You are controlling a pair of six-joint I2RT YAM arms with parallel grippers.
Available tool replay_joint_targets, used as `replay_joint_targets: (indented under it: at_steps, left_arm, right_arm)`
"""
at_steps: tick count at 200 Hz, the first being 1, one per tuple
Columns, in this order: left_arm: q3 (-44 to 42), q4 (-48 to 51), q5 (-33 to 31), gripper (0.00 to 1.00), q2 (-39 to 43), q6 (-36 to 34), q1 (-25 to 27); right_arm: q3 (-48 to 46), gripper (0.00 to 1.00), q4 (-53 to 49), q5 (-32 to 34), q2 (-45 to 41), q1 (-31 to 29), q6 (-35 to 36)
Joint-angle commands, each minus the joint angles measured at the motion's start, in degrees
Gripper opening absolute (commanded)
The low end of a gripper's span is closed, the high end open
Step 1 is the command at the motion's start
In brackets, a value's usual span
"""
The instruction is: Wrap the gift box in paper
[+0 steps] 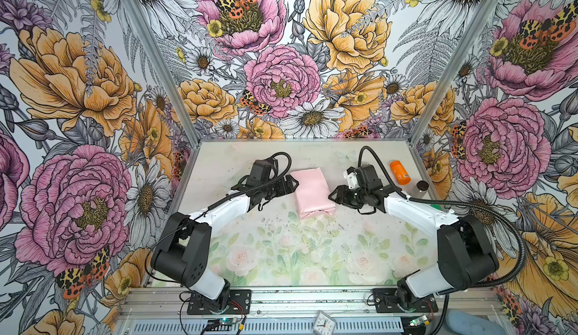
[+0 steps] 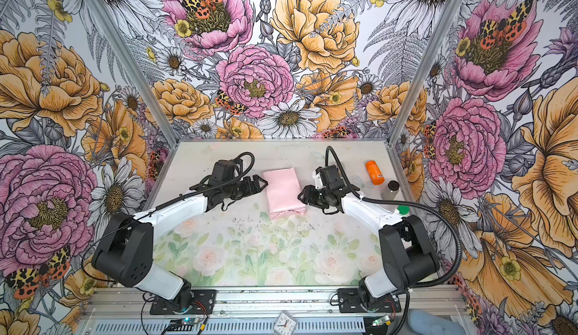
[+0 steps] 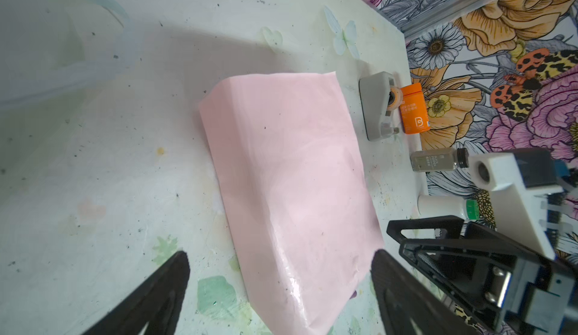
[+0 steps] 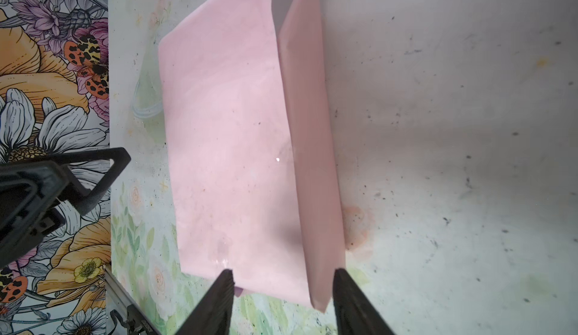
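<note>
Floral-walled booth, pale flowered desk (image 1: 281, 255). Paper (image 1: 312, 192) lies mid-desk, folded pink side out. Left jaws spread wide, empty, just beside its left edge — right jaws half apart at its right edge, gripping nothing.

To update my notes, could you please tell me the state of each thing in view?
Pale pink paper sheet: folded over the box, ends still open.
Gift box: hidden.
Left gripper: open, empty.
Right gripper: open, empty.
Grey plastic tape dispenser: upright, roll loaded.
Orange cylindrical plastic bottle: lying down, capped.
Clear bottle with black cap: upright, closed.
White bottle with green cap: upright, closed.
</note>
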State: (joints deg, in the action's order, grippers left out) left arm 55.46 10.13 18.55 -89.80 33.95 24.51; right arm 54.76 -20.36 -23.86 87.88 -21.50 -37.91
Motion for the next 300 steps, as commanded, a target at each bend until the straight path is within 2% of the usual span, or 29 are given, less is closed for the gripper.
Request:
replay_joint_targets:
  at_steps: [1,44,78,102,136,184,238,271,300]
  left_arm:
    - [0.0,0.0,2.5,0.91,-2.7,-0.5,0.5]
    - [0.6,-3.4,4.4,0.87,-6.3,0.9,1.7]
    - [0.5,-4.8,3.7,0.82,-7.7,1.9,2.5]
    - [0.5,-6.0,3.7,0.78,-8.2,2.4,2.9]
    - [1.2,-6.1,3.5,0.73,-8.6,2.4,3.9]
    - [1.4,-6.0,3.3,0.73,-7.7,3.0,6.0]
    - [-1.0,-6.2,1.7,0.73,-4.3,4.5,9.5]
    - [-2.7,-5.3,-0.1,0.77,-1.4,4.8,9.0]
    - [-3.2,-3.9,0.8,0.79,0.0,4.4,7.1]
  right_arm:
    - [2.5,0.54,0.6,-1.8,2.6,0.1,0.8]
    - [5.7,0.54,0.4,-3.5,6.5,0.1,2.4]
    - [10.1,0.54,-2.6,-1.2,9.2,1.2,4.9]
    - [12.3,0.54,-3.0,-2.4,11.9,1.6,5.3]
    - [12.4,0.51,-3.0,-3.4,13.0,0.9,5.0]
    - [6.8,0.48,-2.8,-1.7,7.8,-1.5,3.1]
    - [-3.3,0.49,-2.3,2.6,-4.2,-2.8,-1.2]
    - [-7.6,0.50,-2.5,4.2,-11.4,-2.7,-2.5]
    - [-8.1,0.51,-2.5,4.8,-13.2,-2.5,-2.1]
